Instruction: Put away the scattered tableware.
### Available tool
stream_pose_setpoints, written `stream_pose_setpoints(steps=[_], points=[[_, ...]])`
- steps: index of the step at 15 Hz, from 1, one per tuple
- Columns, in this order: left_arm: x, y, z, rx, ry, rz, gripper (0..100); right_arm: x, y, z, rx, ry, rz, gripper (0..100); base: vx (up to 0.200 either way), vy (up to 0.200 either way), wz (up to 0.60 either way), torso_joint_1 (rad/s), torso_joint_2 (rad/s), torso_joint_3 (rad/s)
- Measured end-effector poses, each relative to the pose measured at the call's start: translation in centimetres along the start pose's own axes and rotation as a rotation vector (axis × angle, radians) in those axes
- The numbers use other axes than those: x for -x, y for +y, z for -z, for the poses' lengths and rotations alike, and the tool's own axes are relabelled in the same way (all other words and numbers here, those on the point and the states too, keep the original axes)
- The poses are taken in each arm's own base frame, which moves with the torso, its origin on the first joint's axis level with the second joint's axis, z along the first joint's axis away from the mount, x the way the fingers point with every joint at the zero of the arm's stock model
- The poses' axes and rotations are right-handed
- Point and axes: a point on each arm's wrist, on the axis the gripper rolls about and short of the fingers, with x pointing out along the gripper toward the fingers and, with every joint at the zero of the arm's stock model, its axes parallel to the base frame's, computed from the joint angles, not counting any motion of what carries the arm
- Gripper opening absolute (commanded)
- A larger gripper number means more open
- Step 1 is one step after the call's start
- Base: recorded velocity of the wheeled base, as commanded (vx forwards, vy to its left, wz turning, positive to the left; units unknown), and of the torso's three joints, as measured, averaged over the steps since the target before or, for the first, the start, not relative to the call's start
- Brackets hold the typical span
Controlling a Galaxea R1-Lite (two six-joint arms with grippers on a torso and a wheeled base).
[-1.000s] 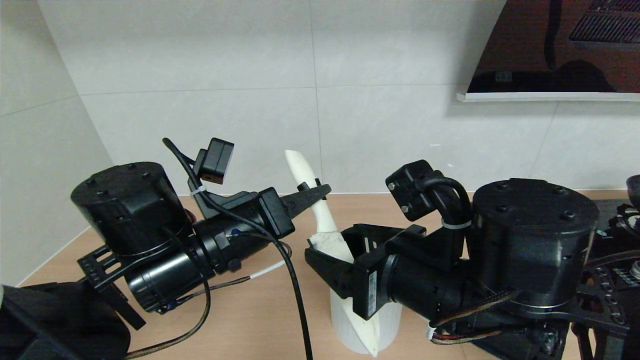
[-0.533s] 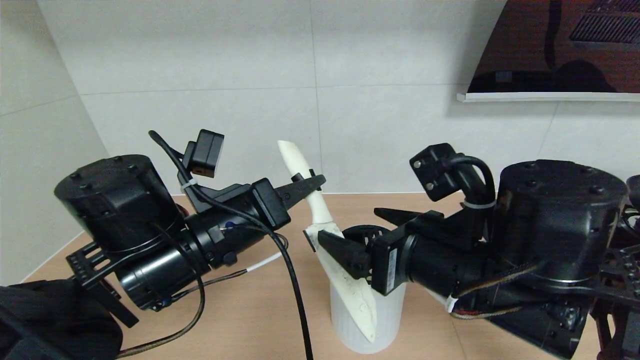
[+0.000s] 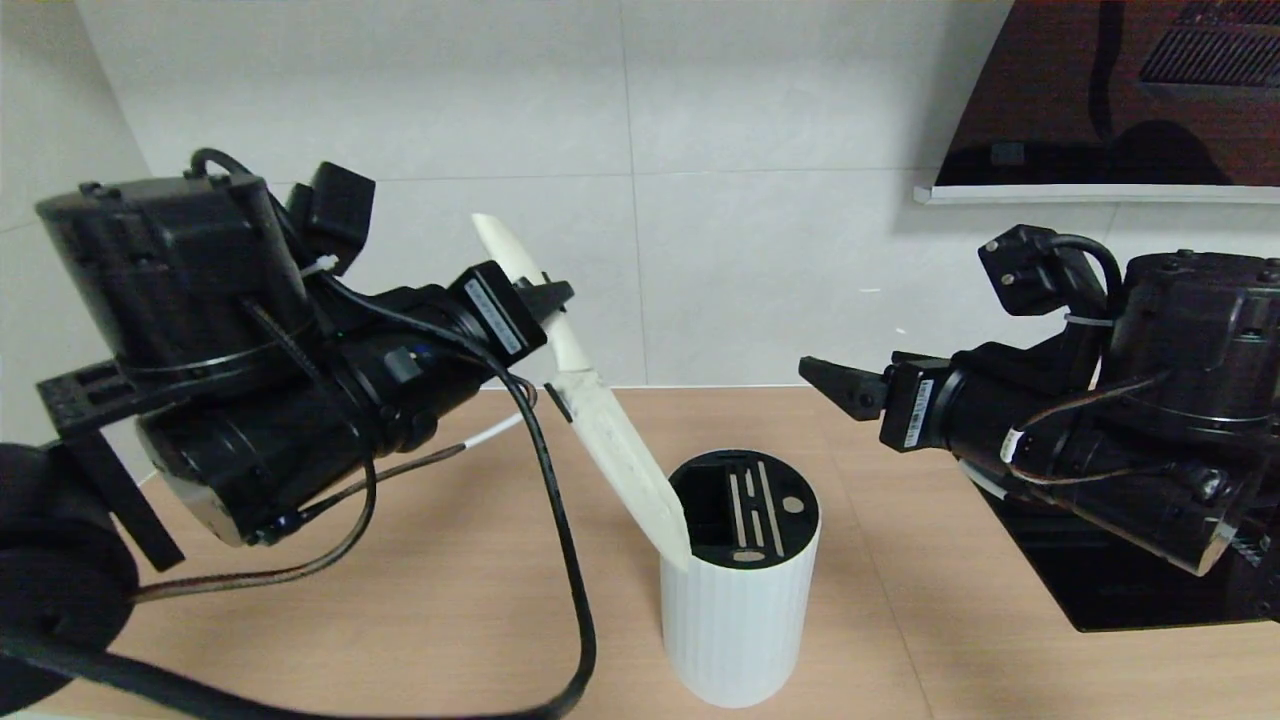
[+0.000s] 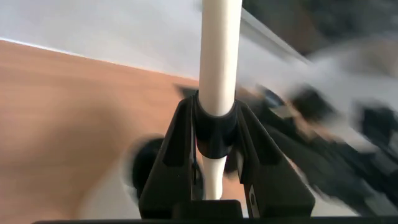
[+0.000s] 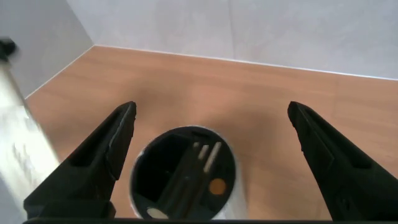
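Your left gripper [image 4: 214, 121] has its fingers pinching the white knife [image 3: 615, 455] by the handle. The blade slants down below them, tip at the rim of the white holder [image 3: 735, 610] on the counter [image 3: 450, 620]. I judge this angle is meant to feed a top slot [image 3: 750, 500]. The right gripper [image 5: 208, 115] has its fingers spread and holds nothing. The holder sits ahead of and below them, its top left unobstructed.
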Motion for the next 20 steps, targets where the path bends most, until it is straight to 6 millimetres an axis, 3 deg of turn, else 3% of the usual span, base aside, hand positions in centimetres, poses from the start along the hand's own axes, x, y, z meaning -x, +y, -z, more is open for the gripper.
stream_pose_setpoints(steps=[5,11,15,20], points=[[0.2,-2.8,-1.5,-0.236,-0.138,-0.082,0,0.1,-0.3,0.2,0.007,0.006,0.009,100,0.000,0.000,0.00,0.000,0.00,0.000],[0.1,-8.5,0.8,-0.362,-0.294,-0.066,0,0.4,-0.3,0.0,0.010,-0.002,0.011,100,0.000,0.000,0.00,0.000,0.00,0.000],[-1.3,-9.0,3.1,-0.455,-0.436,-0.069,0,0.3,-0.3,0.1,0.012,0.001,0.012,100,0.000,0.000,0.00,0.000,0.00,0.000],[-2.7,-8.6,6.5,-0.514,-0.369,-0.074,0,0.1,-0.4,0.3,0.013,0.009,0.015,100,0.000,0.000,0.00,0.000,0.00,0.000]])
